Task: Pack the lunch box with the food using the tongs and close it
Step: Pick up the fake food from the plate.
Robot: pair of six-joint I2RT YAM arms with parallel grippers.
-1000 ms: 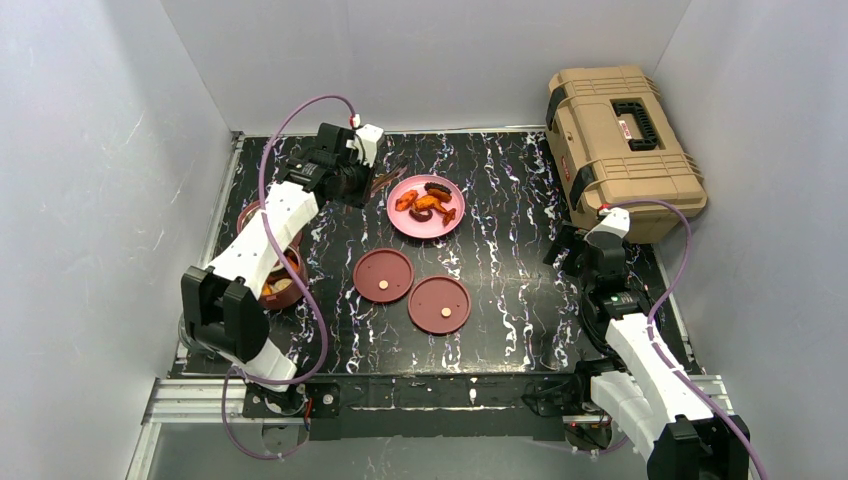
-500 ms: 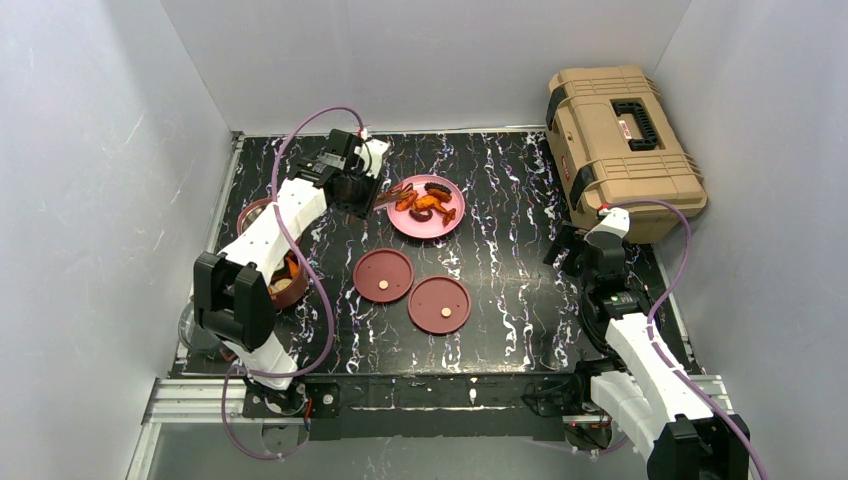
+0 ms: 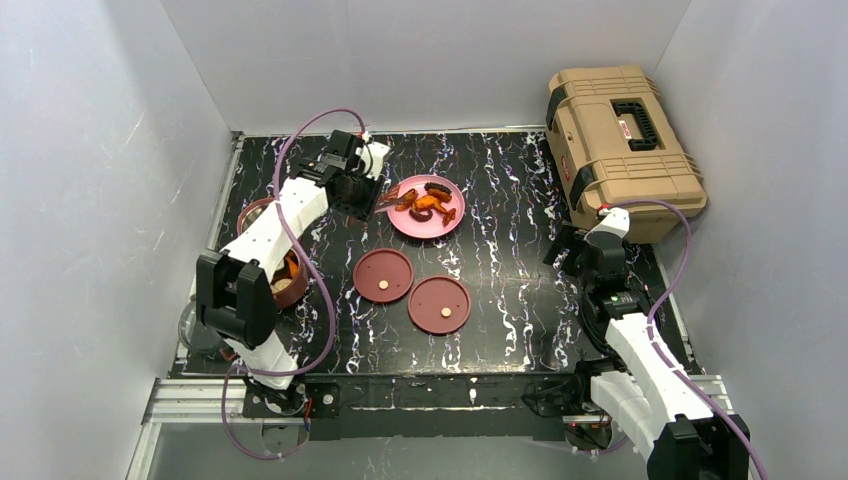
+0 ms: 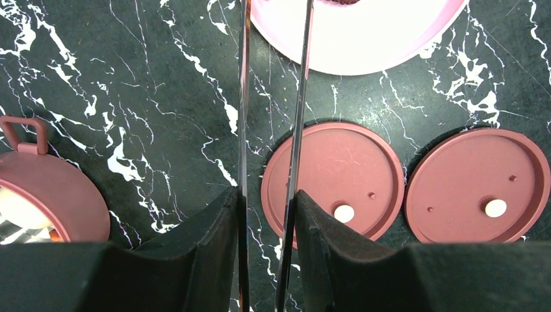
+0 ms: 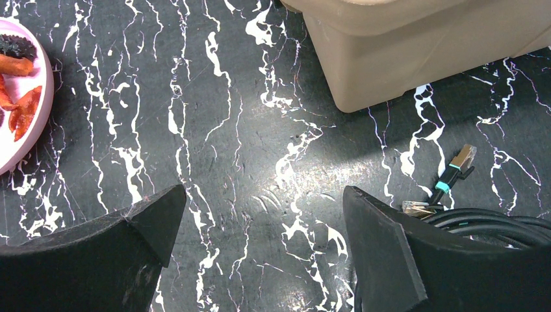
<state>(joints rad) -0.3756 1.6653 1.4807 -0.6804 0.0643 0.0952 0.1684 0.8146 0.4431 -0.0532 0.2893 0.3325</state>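
My left gripper (image 3: 357, 187) (image 4: 266, 195) is shut on the tongs (image 4: 243, 97), its pads pressing both thin dark blades, which stand slightly apart. The tongs (image 3: 392, 203) reach to the left side of the pink plate (image 3: 425, 232), by the food (image 3: 430, 203) of orange-red chunks and dark bits. Their tips are cut off in the left wrist view. Two maroon lunch box bowls (image 3: 288, 292) (image 3: 249, 213) sit at the left under my left arm. One bowl (image 4: 62, 205) has a handle and something pale inside. Two flat lids (image 3: 383, 275) (image 3: 439, 305) lie mid-table. My right gripper (image 3: 574, 246) (image 5: 263, 195) hangs open over bare table.
A large tan toolbox (image 3: 620, 135) (image 5: 416, 52) stands at the back right, just beyond my right gripper. A loose cable with a teal plug (image 5: 455, 172) lies beside the right fingers. White walls enclose the black marbled table (image 3: 520, 280).
My left arm has moved down, lowering the tongs at the plate's left side, and the blades have spread a little. The right arm has not moved.
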